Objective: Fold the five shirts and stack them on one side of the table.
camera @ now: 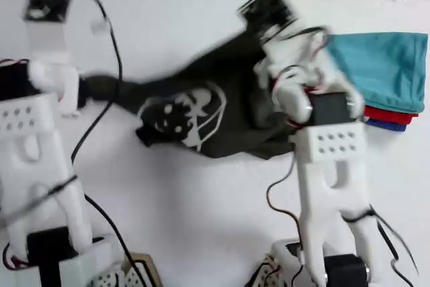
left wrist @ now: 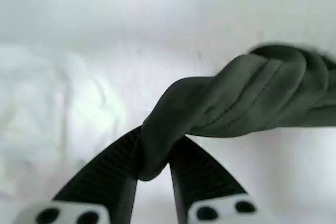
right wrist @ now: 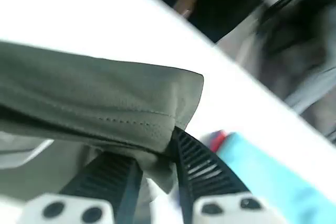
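A dark olive shirt [camera: 201, 109] with a white print lies stretched across the middle of the white table [camera: 201, 220]. My left gripper [left wrist: 155, 166] is shut on a twisted end of the shirt [left wrist: 236, 103]; in the high view that gripper [camera: 87, 89] sits at the shirt's left end. My right gripper [right wrist: 157, 163] is shut on a hemmed edge of the shirt [right wrist: 105, 103], lifted off the table; from above it [camera: 269, 15] is at the shirt's far right corner. A folded stack, teal shirt [camera: 386, 68] on top with red and blue ones beneath, lies at the right edge.
Black cables [camera: 111, 38] run over the table's left side near a small black box [camera: 47, 6]. The arms' white bases [camera: 329, 166] stand at the front. Bare table stretches in front of the shirt.
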